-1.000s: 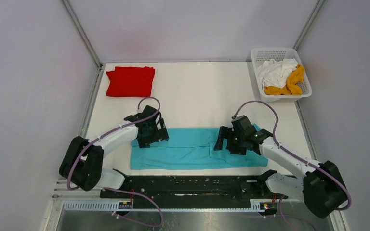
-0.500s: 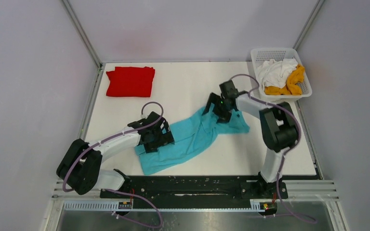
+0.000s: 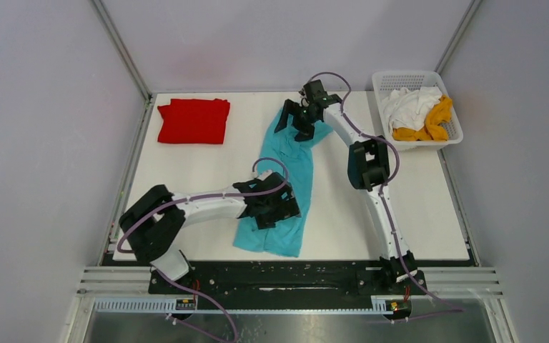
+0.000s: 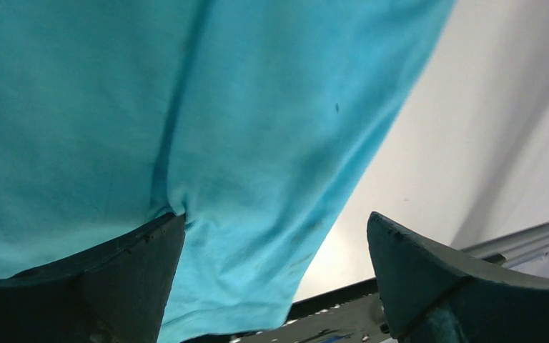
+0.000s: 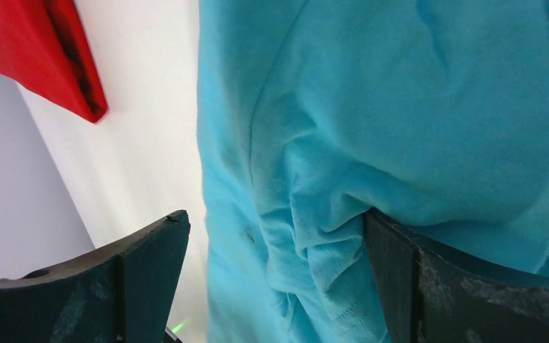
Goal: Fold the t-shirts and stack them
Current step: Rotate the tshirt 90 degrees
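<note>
Turquoise t-shirt [image 3: 291,166]: narrow strip on the bench [image 3: 200,171], long axis running near to far. Left fingers [image 4: 114,286] spread apart over its near end; right fingers [image 5: 436,286] spread apart over its far end. Folded red t-shirt [image 3: 194,121] far left, the likely stack base.

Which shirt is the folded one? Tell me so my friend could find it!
Look at the far left corner of the white table. A bright red fabric t-shirt lies there alone, folded into a flat rectangle. The turquoise-blue fabric t-shirt is stretched long mid-table, and the white fabric shirt and mustard-yellow fabric shirt are crumpled in the white plastic lattice basket.
</note>
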Motion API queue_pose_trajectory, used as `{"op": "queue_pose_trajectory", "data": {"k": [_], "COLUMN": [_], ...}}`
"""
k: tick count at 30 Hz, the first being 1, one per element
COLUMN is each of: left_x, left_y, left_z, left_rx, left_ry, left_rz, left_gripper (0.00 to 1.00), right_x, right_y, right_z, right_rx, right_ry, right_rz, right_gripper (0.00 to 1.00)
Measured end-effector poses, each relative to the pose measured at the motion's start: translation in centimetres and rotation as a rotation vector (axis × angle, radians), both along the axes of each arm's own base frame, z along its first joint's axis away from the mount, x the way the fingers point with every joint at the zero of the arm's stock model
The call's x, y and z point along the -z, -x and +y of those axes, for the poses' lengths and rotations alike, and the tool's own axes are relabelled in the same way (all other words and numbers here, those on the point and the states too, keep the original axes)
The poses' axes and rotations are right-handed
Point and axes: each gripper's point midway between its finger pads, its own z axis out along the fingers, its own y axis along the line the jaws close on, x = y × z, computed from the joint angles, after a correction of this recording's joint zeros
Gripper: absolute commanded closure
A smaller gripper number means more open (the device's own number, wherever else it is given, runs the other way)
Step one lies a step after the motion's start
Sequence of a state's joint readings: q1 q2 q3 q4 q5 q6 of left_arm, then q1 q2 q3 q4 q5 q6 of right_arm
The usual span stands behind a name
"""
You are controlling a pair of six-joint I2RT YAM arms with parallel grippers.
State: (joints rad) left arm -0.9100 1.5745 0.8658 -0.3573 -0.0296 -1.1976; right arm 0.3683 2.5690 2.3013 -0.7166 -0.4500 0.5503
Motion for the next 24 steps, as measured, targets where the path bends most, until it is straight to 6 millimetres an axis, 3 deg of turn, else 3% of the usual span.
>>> {"op": "queue_pose_trajectory", "data": {"k": [5,10,14,16,19,22,24], "left_x": [-0.3,-1.1,-2.6,-3.7,-6.8,-10.5,-12.0], "left_y": [0.4,0.8,0.5,0.1,-0.1,0.5,1.3], "left_z": [-4.5,-7.0,-8.1,-8.0,-7.1,-5.1,-2.5], "left_rx": [0.067,0.11,0.129,0.135,0.152,0.154,0.14], "left_ry": [0.037,0.057,0.078,0.08,0.099,0.143,0.158], "left_rz": [-0.019,-0.047,-0.096,-0.136,-0.21,-0.295,-0.342], "left_gripper": [0.01,0.01,0.01,0.01,0.01,0.01,0.01], "right_x": [-0.3,-0.2,-1.6,-3.4,-8.4,-16.1,-20.6], "right_y": [-2.4,-3.8,-4.9,-5.2,-4.6,-1.9,0.7], "right_z": [1.6,1.8,1.0,0.2,-1.9,-4.8,-6.6], "right_rx": [-0.024,-0.029,-0.056,-0.065,-0.064,-0.025,0.014], "right_ry": [-0.057,-0.05,0.008,0.054,0.136,0.192,0.186], "right_rz": [-0.048,-0.125,-0.219,-0.279,-0.379,-0.499,-0.585], "right_gripper": [0.01,0.0,0.0,0.01,0.01,0.01,0.0]}}
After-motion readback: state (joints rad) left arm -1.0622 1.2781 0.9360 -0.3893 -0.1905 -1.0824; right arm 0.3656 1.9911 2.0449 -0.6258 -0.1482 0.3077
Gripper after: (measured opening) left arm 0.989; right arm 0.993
